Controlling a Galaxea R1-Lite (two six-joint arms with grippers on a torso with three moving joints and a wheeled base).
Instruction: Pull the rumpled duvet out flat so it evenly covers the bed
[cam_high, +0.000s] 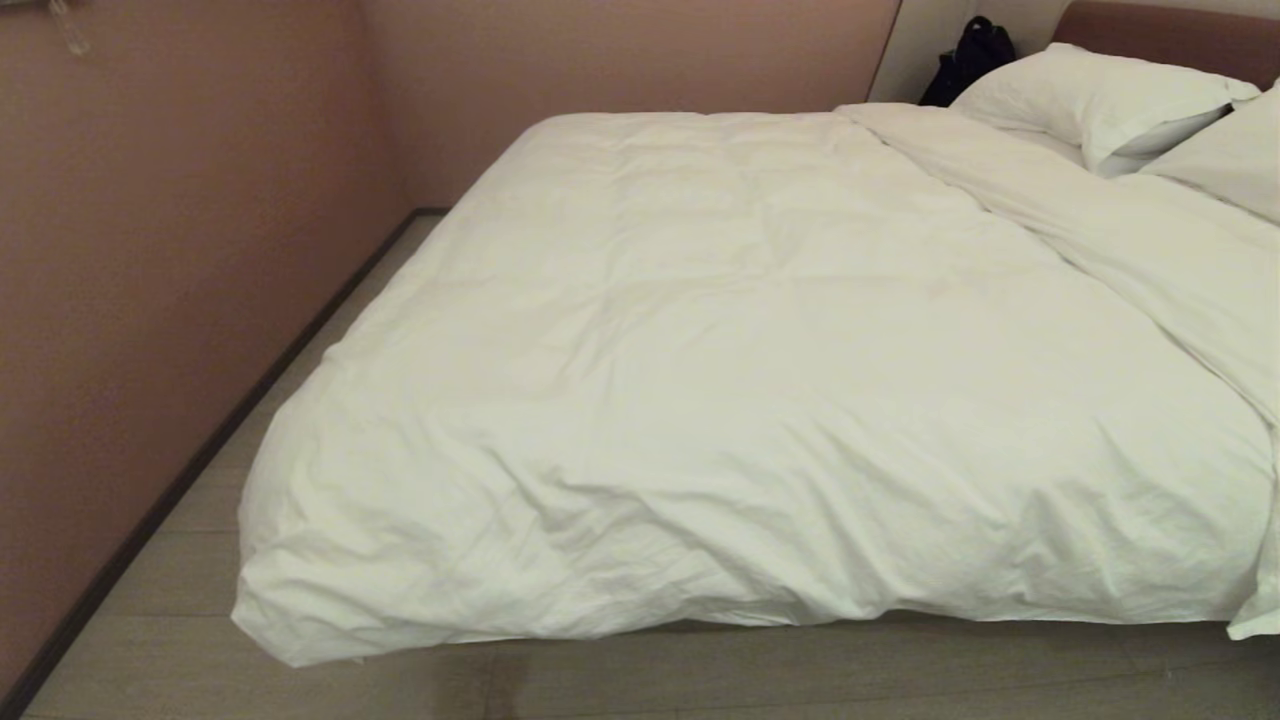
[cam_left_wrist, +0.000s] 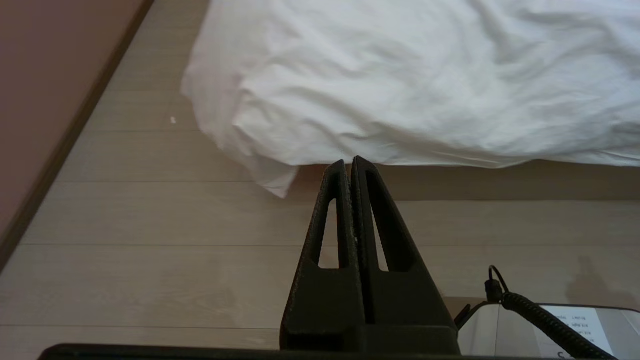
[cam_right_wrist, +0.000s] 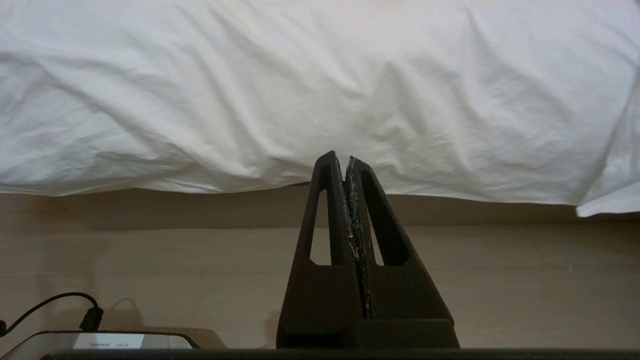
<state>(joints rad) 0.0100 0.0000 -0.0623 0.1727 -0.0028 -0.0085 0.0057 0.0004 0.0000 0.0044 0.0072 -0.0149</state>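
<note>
Bedding fills most of the head view: the bed (cam_high: 1170, 30) runs from its reddish-brown headboard at the far right down toward the robot, and the duvet (cam_high: 760, 380) lies spread over nearly all of it, a thick white quilt with soft creases. Its near edge hangs over the side of the bed closest to the robot and bulges in a crumpled fold at the near left corner, just above the floor (cam_high: 300, 690). Toward the headboard the upper edge of the duvet is turned back in a long diagonal band. Two plump white pillows (cam_high: 1100, 100) rest at the head of the bed, beyond that band, one overlapping the other at the right edge of the view. Pale wooden planks cover the floor, which runs along the left side of the bed to a pinkish wall (cam_high: 150, 300) with a dark skirting strip. A black bag (cam_high: 965, 60) sits in the far corner behind the pillows. Neither arm shows in the head view. The left gripper (cam_left_wrist: 350, 162) hangs low over the floor, facing the drooping corner of the duvet without touching it, fingers pressed together and empty. The right gripper (cam_right_wrist: 341, 157) is likewise held above the floor before the duvet's hanging edge, its fingers closed on nothing.
</note>
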